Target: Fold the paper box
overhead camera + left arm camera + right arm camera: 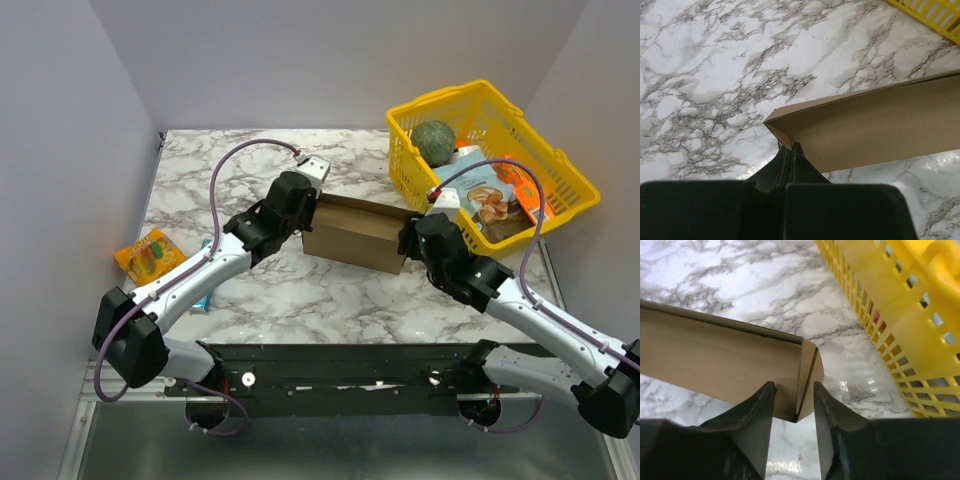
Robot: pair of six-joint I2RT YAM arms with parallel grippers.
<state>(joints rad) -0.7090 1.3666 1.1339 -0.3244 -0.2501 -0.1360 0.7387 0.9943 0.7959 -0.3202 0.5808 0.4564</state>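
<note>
The paper box [355,233] is a plain brown cardboard piece held up in the air above mid-table by my left gripper, one long wall raised. My left gripper [303,207] is at its left end. In the left wrist view its fingers [792,146] are pressed together at the lower corner of the box [880,125], pinching the cardboard there. My right gripper [410,238] is at the box's right end. In the right wrist view it [794,387] stands open, its fingers straddling the folded end flap of the box [715,355] with a gap on each side.
A yellow plastic basket [560,160] full of packets and a green ball [434,140] stands at the back right, close to the right gripper and the box end [900,300]. An orange packet [150,252] lies at the left. A blue-green carton [205,292] shows under the left arm.
</note>
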